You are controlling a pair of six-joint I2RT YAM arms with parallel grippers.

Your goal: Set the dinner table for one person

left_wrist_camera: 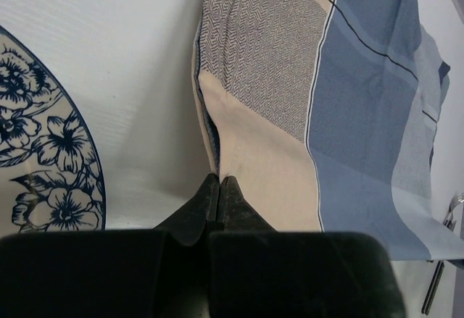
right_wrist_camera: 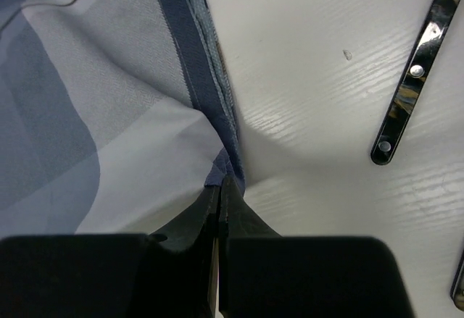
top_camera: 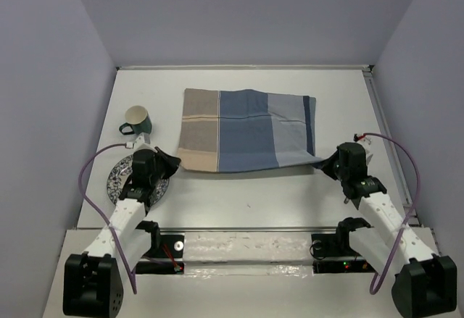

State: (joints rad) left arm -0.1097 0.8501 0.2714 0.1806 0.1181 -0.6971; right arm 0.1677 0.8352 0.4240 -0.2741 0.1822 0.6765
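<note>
A blue-and-tan plaid placemat (top_camera: 246,130) lies spread on the white dinner table (top_camera: 246,198), with its near edge slightly lifted at both ends. My left gripper (top_camera: 176,162) is shut on the placemat's near-left tan corner; in the left wrist view the fingertips (left_wrist_camera: 219,180) pinch the cloth (left_wrist_camera: 326,115) where it rises off the table. The right gripper (top_camera: 324,164) is shut on the near-right corner, and its tips (right_wrist_camera: 222,182) pinch the dark blue hem of the cloth (right_wrist_camera: 87,115).
A green mug (top_camera: 136,122) stands at the left. A blue-flowered plate (top_camera: 119,180) lies below it, partly under my left arm and close beside the left gripper (left_wrist_camera: 43,151). A metal cutlery handle (right_wrist_camera: 413,79) lies right of the right gripper.
</note>
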